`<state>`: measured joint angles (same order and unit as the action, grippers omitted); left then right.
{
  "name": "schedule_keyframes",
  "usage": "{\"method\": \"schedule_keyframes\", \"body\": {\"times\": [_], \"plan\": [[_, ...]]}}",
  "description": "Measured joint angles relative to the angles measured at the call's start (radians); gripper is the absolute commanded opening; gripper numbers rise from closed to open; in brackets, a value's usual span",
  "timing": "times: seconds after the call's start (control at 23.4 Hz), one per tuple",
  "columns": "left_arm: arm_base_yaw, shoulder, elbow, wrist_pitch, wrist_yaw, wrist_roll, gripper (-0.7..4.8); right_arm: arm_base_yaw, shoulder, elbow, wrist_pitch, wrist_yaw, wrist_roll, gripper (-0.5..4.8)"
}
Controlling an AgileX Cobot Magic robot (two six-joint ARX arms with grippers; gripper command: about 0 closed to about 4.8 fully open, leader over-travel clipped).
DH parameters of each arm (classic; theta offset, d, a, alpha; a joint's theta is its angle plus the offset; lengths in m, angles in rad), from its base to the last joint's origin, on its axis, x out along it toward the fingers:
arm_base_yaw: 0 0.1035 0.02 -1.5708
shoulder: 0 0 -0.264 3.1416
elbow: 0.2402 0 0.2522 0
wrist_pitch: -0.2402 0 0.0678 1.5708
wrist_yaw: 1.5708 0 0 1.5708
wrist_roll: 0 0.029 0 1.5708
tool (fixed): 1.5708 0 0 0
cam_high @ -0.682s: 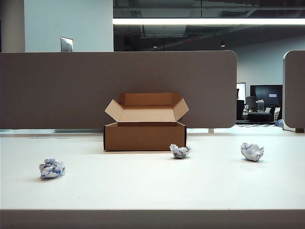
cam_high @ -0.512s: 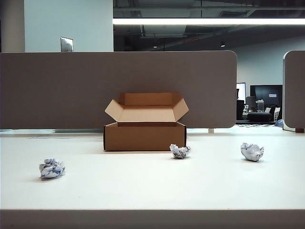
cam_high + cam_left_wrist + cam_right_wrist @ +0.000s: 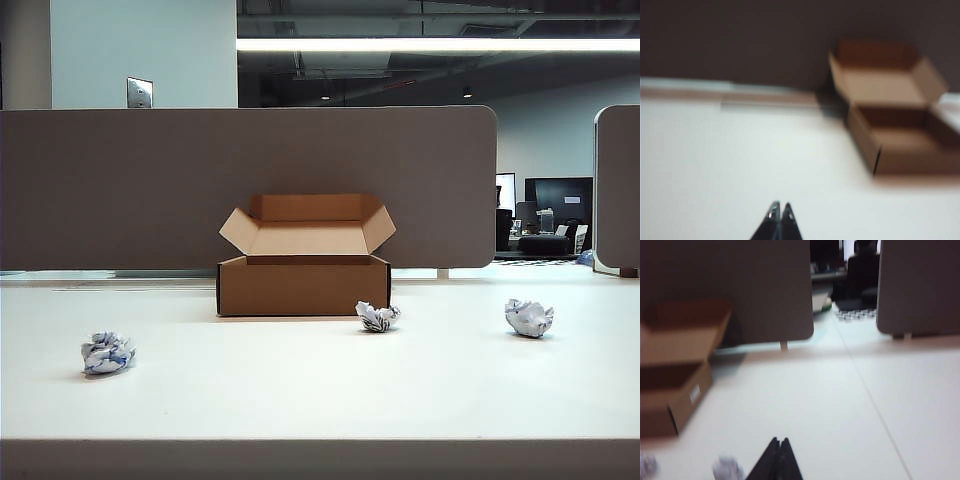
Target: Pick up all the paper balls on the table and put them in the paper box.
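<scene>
Looking from the exterior view, I see none of my arms, only the white table (image 3: pixel 320 390) with the paper box (image 3: pixel 304 284) standing open toward the back, its lid and flaps raised in front of the grey-brown divider panel (image 3: pixel 250 170). Three paper balls lie on the tabletop: the left ball (image 3: pixel 107 353) well apart from the box and nearer the front edge, the middle ball (image 3: pixel 377 317) just beside the box's front right corner, the right ball (image 3: pixel 528 318) well off to the right.

Through my left wrist view, blurred, my left gripper (image 3: pixel 778 212) hangs above bare table, its two fingertips pressed together with nothing between them. The open box (image 3: pixel 900 135) sits ahead and off to one side.

Through my right wrist view, also blurred, my right gripper (image 3: pixel 779 447) has its tips pinched together, empty. One paper ball (image 3: pixel 727 468) lies near the tips, another (image 3: pixel 648 464) at the frame's edge, and the box (image 3: pixel 672 390) stands beyond them.
</scene>
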<state>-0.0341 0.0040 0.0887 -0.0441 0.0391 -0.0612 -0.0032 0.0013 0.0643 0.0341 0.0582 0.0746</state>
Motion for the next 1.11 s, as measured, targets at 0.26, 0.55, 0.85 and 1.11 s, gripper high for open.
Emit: {"method": "schedule_keyframes", "body": {"times": [0.26, 0.55, 0.85, 1.11], "plan": [[0.000, 0.128, 0.316, -0.043, 0.000, -0.005, -0.03, 0.000, 0.072, 0.277, 0.015, 0.073, 0.008, -0.04], [-0.019, 0.505, 0.652, -0.203, 0.114, 0.091, -0.04, 0.000, 0.535, 0.613, -0.068, 0.073, -0.118, -0.04], [-0.051, 0.704, 0.720, -0.309, 0.198, 0.114, 0.09, 0.002, 0.975, 0.916, -0.285, -0.011, -0.128, -0.04], [-0.080, 0.924, 0.718, -0.376, 0.381, 0.155, 1.36, 0.051, 1.178, 0.943, -0.290, -0.029, -0.129, 0.00]]}}
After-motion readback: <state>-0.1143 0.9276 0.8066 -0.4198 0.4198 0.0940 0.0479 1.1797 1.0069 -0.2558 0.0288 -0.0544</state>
